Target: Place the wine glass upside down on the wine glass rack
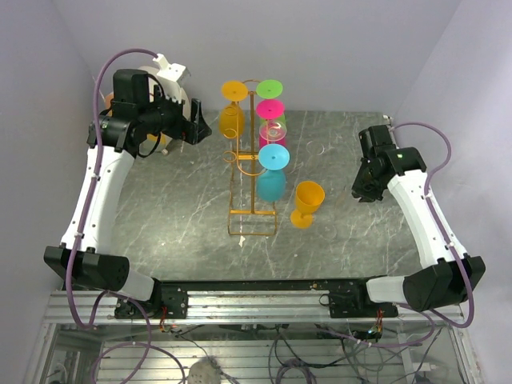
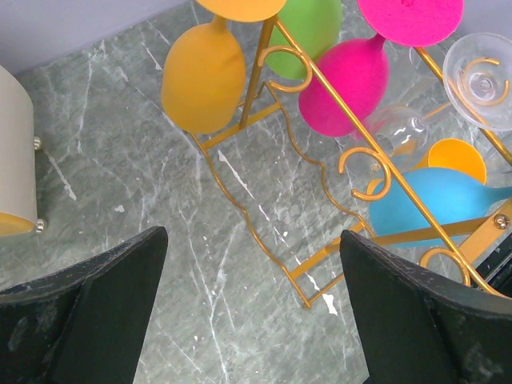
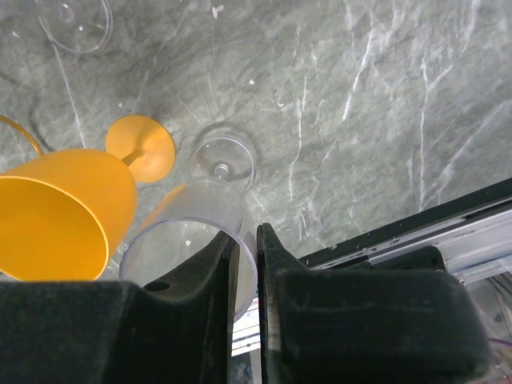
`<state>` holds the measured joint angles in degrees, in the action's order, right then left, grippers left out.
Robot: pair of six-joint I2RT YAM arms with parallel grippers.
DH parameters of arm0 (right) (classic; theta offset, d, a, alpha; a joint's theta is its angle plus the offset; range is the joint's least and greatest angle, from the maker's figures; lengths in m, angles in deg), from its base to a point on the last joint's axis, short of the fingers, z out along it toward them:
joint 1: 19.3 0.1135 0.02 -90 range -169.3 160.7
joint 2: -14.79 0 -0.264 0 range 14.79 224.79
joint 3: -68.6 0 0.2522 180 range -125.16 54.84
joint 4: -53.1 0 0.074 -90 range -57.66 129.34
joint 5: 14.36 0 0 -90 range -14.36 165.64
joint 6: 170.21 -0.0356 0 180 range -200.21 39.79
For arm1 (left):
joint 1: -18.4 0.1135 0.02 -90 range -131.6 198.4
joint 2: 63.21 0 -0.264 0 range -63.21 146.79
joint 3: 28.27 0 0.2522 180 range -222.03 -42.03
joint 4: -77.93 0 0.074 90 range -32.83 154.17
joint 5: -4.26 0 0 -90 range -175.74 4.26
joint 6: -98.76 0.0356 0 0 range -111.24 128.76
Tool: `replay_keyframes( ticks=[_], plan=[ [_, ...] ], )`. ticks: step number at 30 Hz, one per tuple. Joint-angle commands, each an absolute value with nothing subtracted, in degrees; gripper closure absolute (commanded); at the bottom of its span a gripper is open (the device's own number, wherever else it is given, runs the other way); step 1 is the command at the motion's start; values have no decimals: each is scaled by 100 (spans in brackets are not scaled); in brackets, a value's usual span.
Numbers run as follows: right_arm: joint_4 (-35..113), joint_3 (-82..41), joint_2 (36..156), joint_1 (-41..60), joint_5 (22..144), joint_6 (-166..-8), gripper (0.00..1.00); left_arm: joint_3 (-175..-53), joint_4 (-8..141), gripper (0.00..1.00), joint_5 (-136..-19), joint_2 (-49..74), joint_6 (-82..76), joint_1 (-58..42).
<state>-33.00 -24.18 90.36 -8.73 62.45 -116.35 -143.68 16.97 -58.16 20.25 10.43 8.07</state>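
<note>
The golden wire wine glass rack (image 1: 252, 172) stands mid-table. Orange, green, pink, clear and blue glasses hang upside down on it, and it also shows in the left wrist view (image 2: 320, 160). My right gripper (image 3: 246, 236) is shut on the rim wall of a clear wine glass (image 3: 192, 228), which is upright with its foot (image 3: 224, 160) near the tabletop. I cannot tell whether the foot touches. In the top view the right gripper (image 1: 362, 190) is right of the rack, and the clear glass is hard to make out there. My left gripper (image 2: 252, 236) is open and empty, high beside the rack's upper left (image 1: 198, 124).
An orange wine glass (image 1: 306, 204) stands upright on the table just right of the rack base, close beside the held glass in the right wrist view (image 3: 56, 216). A white and beige round object (image 1: 170, 80) sits at the back left. The table's front rail (image 3: 416, 232) is well in front of the right gripper.
</note>
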Motion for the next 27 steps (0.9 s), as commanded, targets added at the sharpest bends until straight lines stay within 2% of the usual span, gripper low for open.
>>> replay_keyframes(
  ticks=[1,8,13,21,24,27],
  plan=[
    [-3068,-2723,9016,-892,5880,-11449,100,-14508,1643,0,-5677,1879,1011,829],
    [-1816,-2662,8507,-881,5736,-10505,100,-14706,1588,0,-5296,1985,634,829],
    [-1169,-2957,8298,-879,4969,-10244,100,-15720,959,0,-4845,2222,96,829],
    [718,-2801,7622,-865,4747,-9420,100,-17155,587,0,-5503,2370,-1243,838],
    [1443,-2748,7525,-860,5061,-9273,100,-17029,1141,1,-5201,2272,-2059,846],
    [2175,-2674,7486,-854,5554,-9264,100,-16153,2223,0,-4745,2102,-3375,862]
  ],
)
